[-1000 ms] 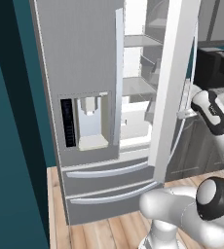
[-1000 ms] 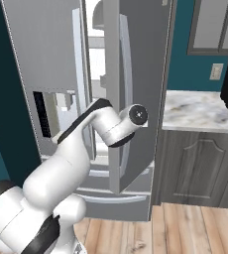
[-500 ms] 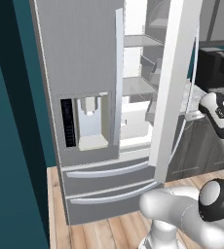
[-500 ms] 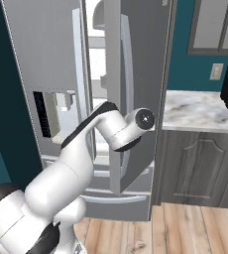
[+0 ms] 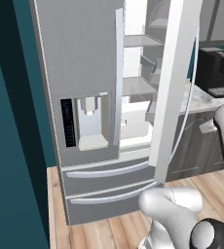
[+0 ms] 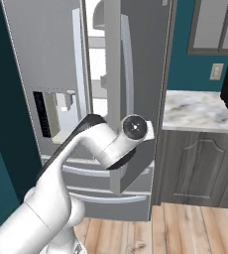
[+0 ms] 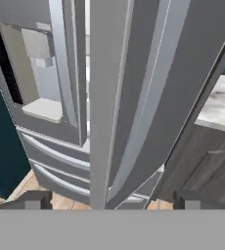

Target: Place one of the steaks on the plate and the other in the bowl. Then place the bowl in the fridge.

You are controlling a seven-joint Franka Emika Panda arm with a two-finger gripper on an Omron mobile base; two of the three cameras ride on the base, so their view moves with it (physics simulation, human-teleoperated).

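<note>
Grey fridge (image 7: 134,73) stands dead ahead of the gripper (image 7: 112,199), jaws spread wide and holding nothing, its right door's (image 5: 175,82) upright edge running top to bottom between the tips, ajar, white shelves (image 5: 136,87) showing inside.

arm (image 6: 81,163): glossy white rounded links | dark joints | round grey joint cap
</note>
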